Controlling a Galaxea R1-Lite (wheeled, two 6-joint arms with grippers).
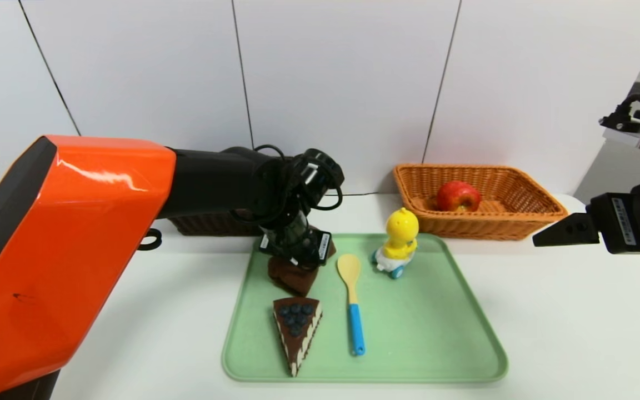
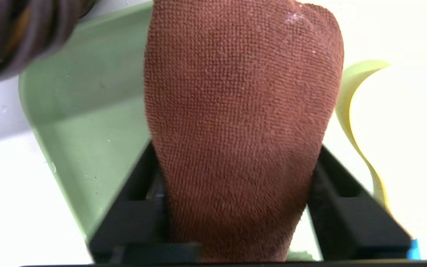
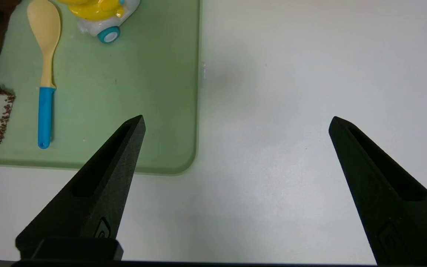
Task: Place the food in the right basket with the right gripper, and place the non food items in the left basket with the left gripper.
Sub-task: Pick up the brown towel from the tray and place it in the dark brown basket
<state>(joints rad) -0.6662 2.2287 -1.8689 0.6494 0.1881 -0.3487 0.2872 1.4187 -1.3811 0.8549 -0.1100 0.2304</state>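
My left gripper (image 1: 298, 265) reaches down at the back left of the green tray (image 1: 436, 333) and is closing on a brown cloth (image 1: 293, 279). In the left wrist view the cloth (image 2: 243, 92) narrows between the two black fingers (image 2: 135, 193) pressed against its sides. Also on the tray are a chocolate cake slice with blueberries (image 1: 296, 330), a yellow spoon with a blue handle (image 1: 352, 303) and a yellow duck toy (image 1: 399, 241). A red apple (image 1: 458, 195) lies in the right basket (image 1: 520, 222). My right gripper (image 3: 237, 118) hovers open over bare table right of the tray.
The dark left basket (image 1: 209, 225) stands behind my left arm, mostly hidden by it. The white table (image 1: 575, 333) stretches right of the tray, with a white wall close behind the baskets.
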